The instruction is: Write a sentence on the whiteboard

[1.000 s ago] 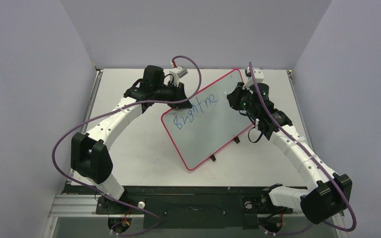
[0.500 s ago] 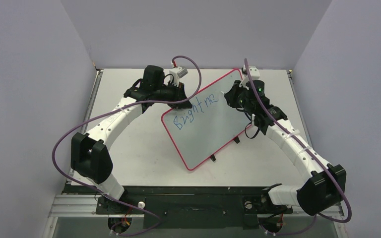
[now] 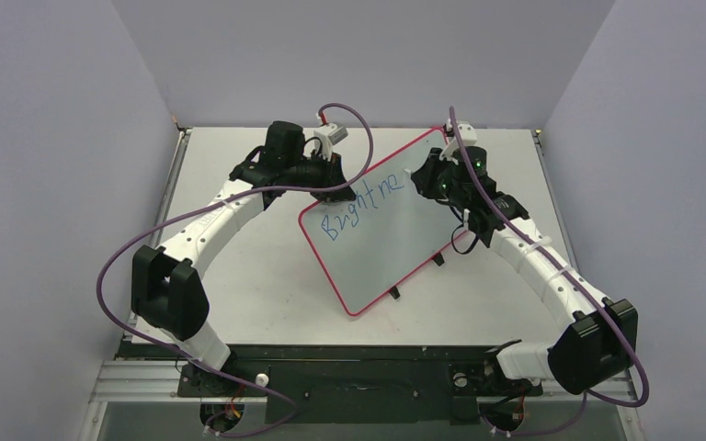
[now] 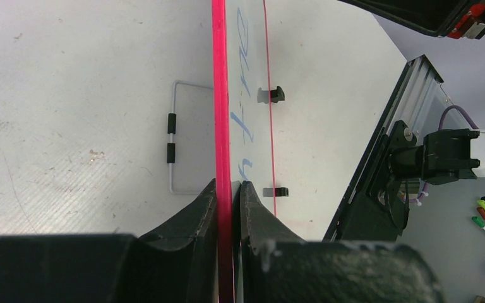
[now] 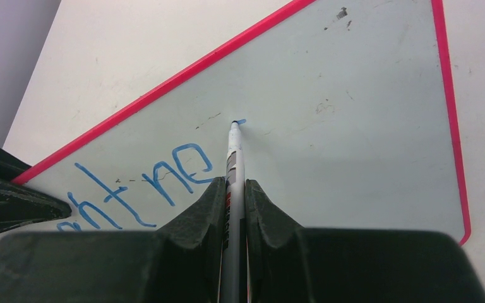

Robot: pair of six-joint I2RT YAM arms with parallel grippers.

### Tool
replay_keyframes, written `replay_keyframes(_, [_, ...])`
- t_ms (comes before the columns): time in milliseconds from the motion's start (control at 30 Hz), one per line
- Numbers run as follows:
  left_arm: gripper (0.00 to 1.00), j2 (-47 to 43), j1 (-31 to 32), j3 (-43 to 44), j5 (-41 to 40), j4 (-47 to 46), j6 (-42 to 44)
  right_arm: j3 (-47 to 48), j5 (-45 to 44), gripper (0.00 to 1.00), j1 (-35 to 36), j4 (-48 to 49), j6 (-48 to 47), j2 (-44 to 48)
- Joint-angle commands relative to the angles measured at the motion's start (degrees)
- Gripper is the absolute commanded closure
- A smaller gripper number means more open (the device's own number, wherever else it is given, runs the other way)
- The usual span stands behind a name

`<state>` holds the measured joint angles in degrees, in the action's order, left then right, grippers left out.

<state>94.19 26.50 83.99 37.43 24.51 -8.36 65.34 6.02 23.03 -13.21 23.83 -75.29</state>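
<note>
left fingers [image 4: 209, 196] clamped tight on whiteboard [image 3: 386, 239] rim; board sits askew mid-counter [image 3: 257, 266]. sentence [image 3: 363, 204] reads "Brightne" (first word unfinished, rest not started). right fingers [image 5: 211, 199] pinch marker [image 5: 233, 145], tip on board just past the "e".

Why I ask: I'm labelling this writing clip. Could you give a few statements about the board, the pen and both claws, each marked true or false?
1. The left claw is shut on the edge of the whiteboard. True.
2. The sentence is written in red ink. False: the letters are blue; only the board's rim is red-pink.
3. The right claw grips a marker whose tip meets the board's face. True.
4. The sentence is complete. False: only "Brightne" is written, and the pen tip sits just past the "e".
</note>
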Motion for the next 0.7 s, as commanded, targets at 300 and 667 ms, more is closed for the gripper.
replay_keyframes(300, [1.0, -2.46, 0.92, 0.3, -2.19, -4.32, 5.9, -0.37, 0.89, 1.0, 2.61, 1.27, -0.35, 0.14])
replay_keyframes(667, [1.0, -2.44, 0.92, 0.22, -2.22, -4.3, 5.99, -3.27, -1.24, 1.0, 1.89, 1.0, -0.54, 1.54])
